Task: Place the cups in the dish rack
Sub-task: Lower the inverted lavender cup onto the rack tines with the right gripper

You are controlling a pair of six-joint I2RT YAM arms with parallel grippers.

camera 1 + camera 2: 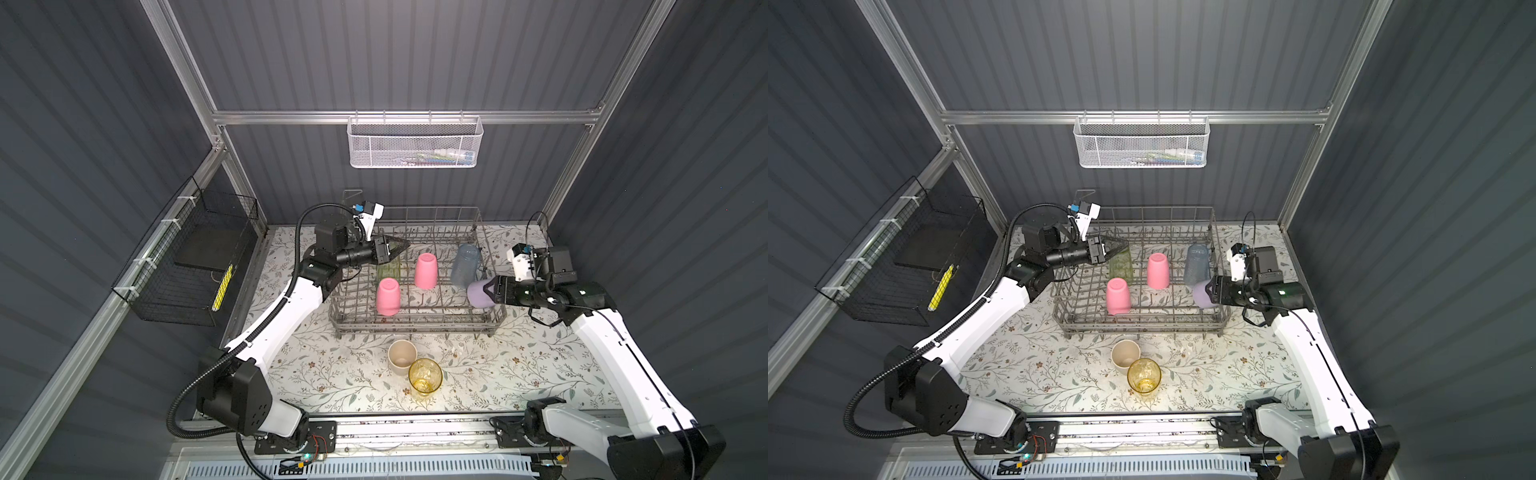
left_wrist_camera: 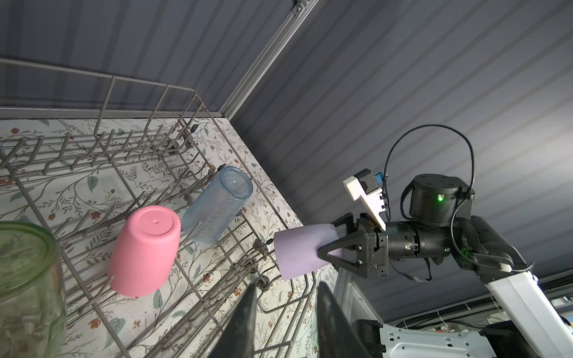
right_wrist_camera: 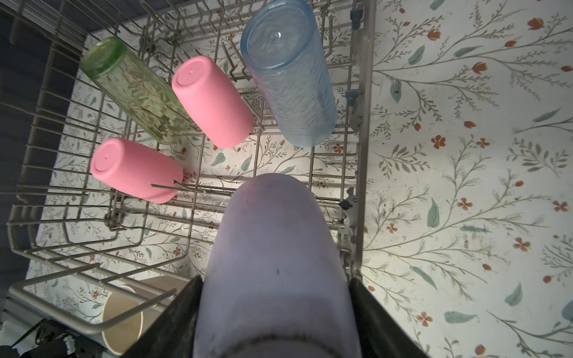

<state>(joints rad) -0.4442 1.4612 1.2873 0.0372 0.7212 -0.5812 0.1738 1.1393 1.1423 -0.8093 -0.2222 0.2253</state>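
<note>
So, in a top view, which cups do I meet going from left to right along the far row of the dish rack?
green cup → far pink cup → grey-blue cup. I leave out the near pink cup and the lilac cup: they overlap these in the order.

White mesh basket (image 1: 374, 146) hangs behind floral tabletop (image 1: 332, 376), black wire basket (image 1: 166, 301) left
</note>
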